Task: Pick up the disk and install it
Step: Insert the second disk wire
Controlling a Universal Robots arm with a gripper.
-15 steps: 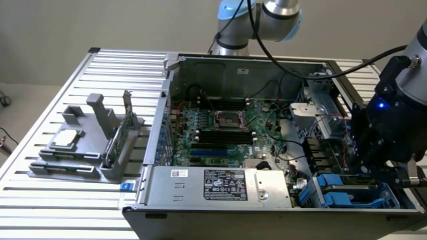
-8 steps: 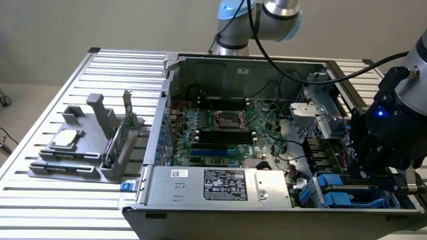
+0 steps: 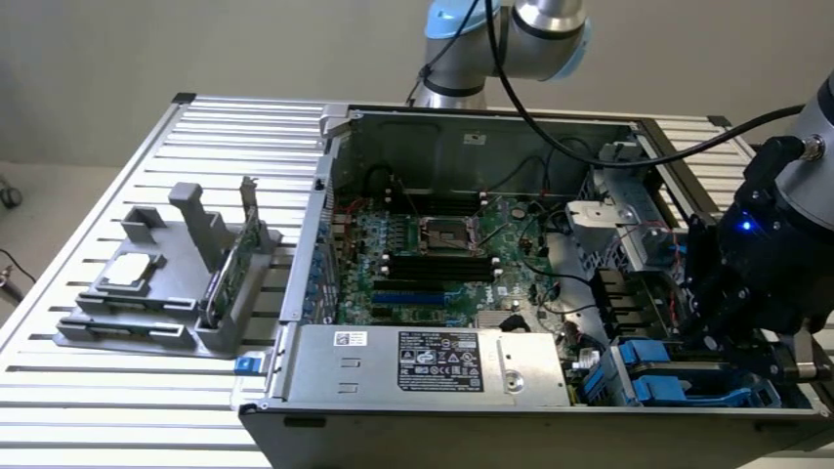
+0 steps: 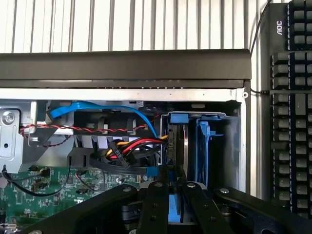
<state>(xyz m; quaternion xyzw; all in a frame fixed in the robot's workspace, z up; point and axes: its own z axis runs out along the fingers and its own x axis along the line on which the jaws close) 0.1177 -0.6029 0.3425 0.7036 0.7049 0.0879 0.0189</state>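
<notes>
A slatted white metal table (image 3: pixel 104 391) fills most of the scene, its ribs running across the exterior view from left to right. Beyond its far edge stands a plain beige wall (image 3: pixel 195 49), evenly lit and without windows. At the exterior view's far left, a strip of pale floor (image 3: pixel 39 195) shows below the wall. In the wrist view, a black keyboard (image 4: pixel 292 97) lies on the slats beside the open computer case (image 3: pixel 431 127).
</notes>
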